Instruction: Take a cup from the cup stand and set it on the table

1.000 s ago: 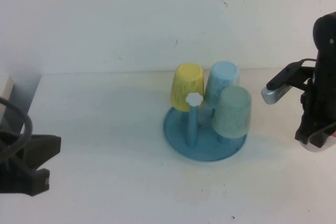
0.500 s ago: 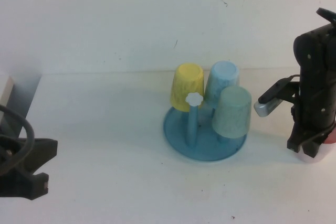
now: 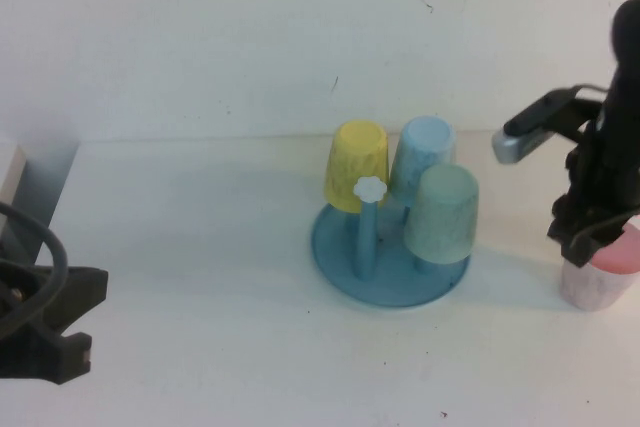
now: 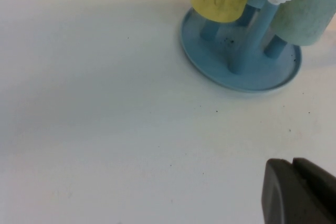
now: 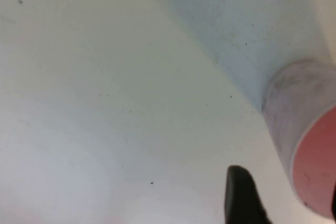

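The pale pink cup (image 3: 598,277) stands upright on the white table (image 3: 200,247) at the far right, its pink inside showing. My right gripper (image 3: 588,232) hangs just above its near-left rim, open; in the right wrist view part of the cup's rim shows between the spread fingers (image 5: 241,198) of the gripper (image 5: 286,188). The blue cup stand (image 3: 390,272) is at the table's middle, its white flower-tipped peg (image 3: 370,189) bare. My left gripper (image 3: 50,332) is parked at the front left, shut and empty, also in the left wrist view (image 4: 295,192).
A yellow cup (image 3: 357,165), a light blue cup (image 3: 424,152) and a mint green cup (image 3: 442,212) hang upside down on the stand's pegs. The stand also shows in the left wrist view (image 4: 241,72). A white wall rises behind the table.
My right gripper has risen from low over the table. The pink cup, mostly hidden behind it before, now stands in plain sight on the table. The left arm barely moved.
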Available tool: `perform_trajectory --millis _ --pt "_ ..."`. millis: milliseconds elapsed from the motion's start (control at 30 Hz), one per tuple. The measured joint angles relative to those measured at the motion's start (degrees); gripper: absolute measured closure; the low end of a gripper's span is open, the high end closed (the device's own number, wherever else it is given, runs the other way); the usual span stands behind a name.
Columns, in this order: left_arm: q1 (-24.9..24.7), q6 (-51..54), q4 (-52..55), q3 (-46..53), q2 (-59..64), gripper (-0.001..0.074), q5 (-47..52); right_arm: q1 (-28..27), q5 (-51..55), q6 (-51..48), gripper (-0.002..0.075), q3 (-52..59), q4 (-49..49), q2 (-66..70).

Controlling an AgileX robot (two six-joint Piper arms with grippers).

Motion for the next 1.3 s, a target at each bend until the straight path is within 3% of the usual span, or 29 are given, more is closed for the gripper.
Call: perform_trajectory --millis 200,433,633,733,833,1033,1300 --pt "0.00 -2.55 5.08 0.10 -1.75 0.0736 2.71 0.00 0.20 0.79 0.0393 4.34 2.87 -12.76" --pt "0.00 -9.16 11.62 2.96 -12.81 0.0736 0.63 0.00 -6.46 0.57 0.0507 19.76 5.33 -35.79" --pt "0.00 -14.11 14.53 9.70 -21.98 0.0736 -3.45 0.00 -24.06 -11.11 0.0669 36.09 22.90 -59.21" --pt "0.00 -16.98 15.58 13.63 -25.36 0.0736 -6.77 0.00 -31.45 -18.44 0.0710 43.21 33.24 -69.93" --pt "0.00 -18.13 15.95 16.78 -26.82 0.0736 -10.93 0.00 -35.96 -23.01 0.0722 48.52 39.32 -79.18" --pt "0.00 -18.36 15.95 21.38 -26.94 0.0737 -19.45 0.00 -36.53 -24.89 0.0726 52.80 41.81 -88.57" --pt "0.00 -18.36 15.59 22.65 -26.94 0.0737 -14.66 0.00 -33.29 -24.97 0.0727 53.13 42.43 -88.98"
